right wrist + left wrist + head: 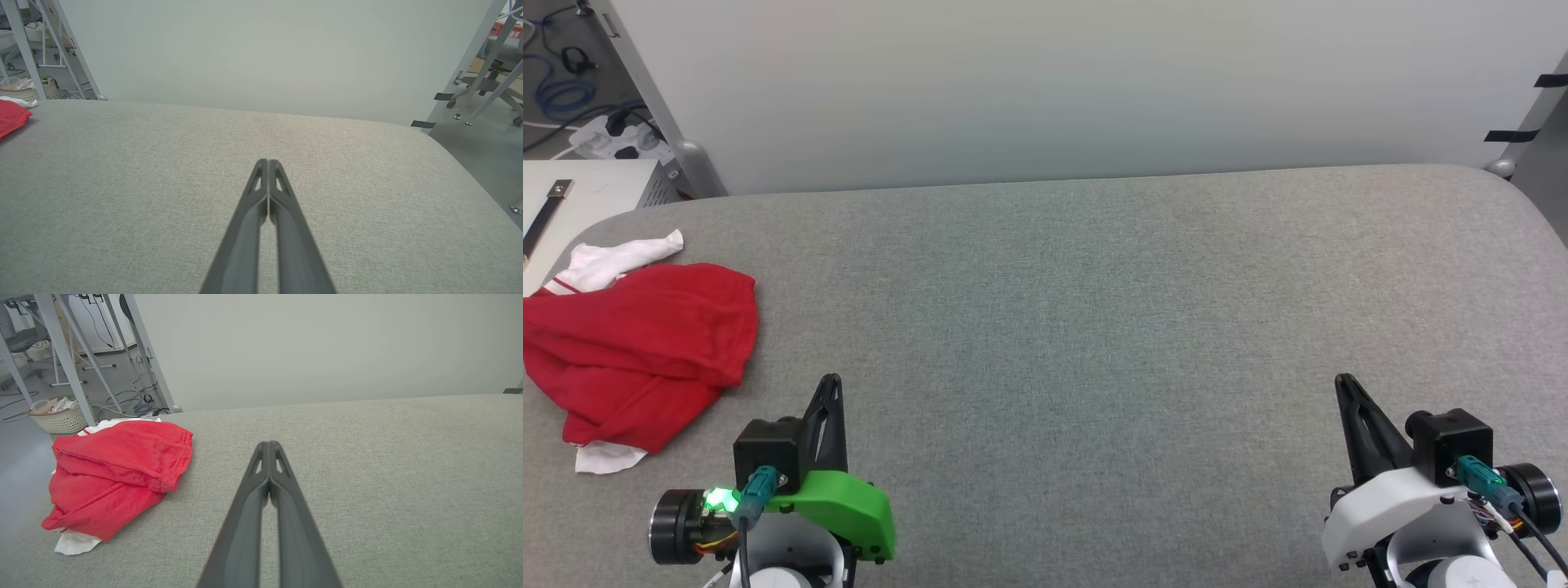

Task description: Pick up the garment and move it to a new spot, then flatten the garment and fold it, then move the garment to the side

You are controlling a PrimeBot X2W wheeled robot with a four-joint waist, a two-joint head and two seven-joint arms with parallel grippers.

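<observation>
The garment (645, 351) lies crumpled at the left edge of the worktop (1094, 310), long axis running near-to-far; it sits forward and left of the left claw (829, 392), near but apart; the right claw (1346, 390) is well apart from it; both claws are pressed together, empty. Judged: the left arm is nearer; part its fingers before descent.

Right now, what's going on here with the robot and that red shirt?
Nothing is being handled yet. The garment lies crumpled at the left edge of the grey table, white sleeves poking out. The left gripper and right gripper hover near the front, fingers shut and empty, clear of it.
</observation>
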